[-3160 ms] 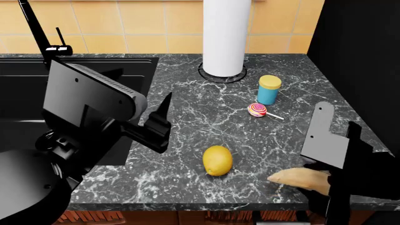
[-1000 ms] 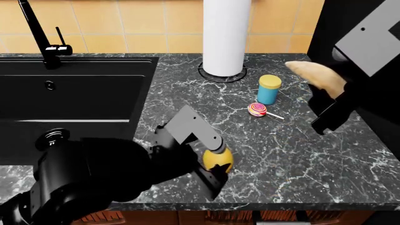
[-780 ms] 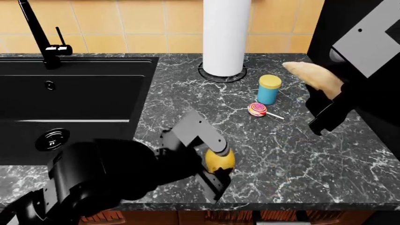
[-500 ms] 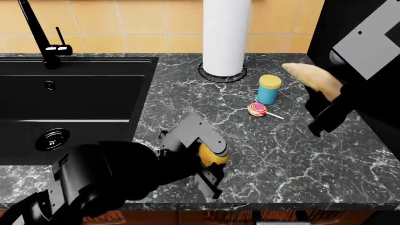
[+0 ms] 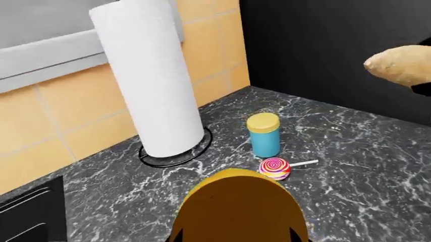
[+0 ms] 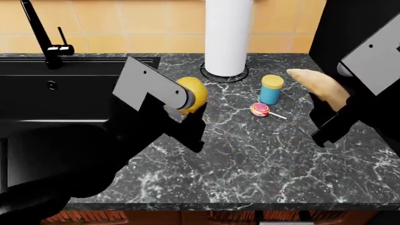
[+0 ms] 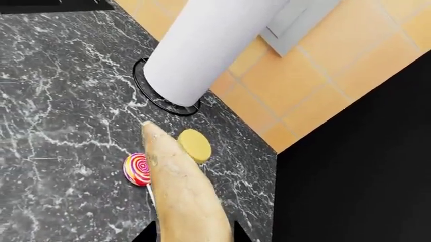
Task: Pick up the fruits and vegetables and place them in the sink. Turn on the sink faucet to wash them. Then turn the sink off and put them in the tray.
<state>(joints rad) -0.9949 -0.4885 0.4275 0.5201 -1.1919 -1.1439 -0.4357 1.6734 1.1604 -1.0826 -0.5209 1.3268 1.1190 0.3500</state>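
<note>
above the counter (image 6: 262,150), left hand (image 6: 181,105) grips lemon (image 6: 192,93); right hand (image 6: 334,110) grips potato (image 6: 315,84).

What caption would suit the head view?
Left gripper lifts a lemon, right gripper a potato, above the counter.

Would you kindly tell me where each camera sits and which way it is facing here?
Head view: looks down over the counter and sink; both arms show, left gripper holding the lemon.
Left wrist view: behind the lemon, facing the paper towel roll.
Right wrist view: along the potato, facing the roll.
All share the lollipop and blue cup.
</note>
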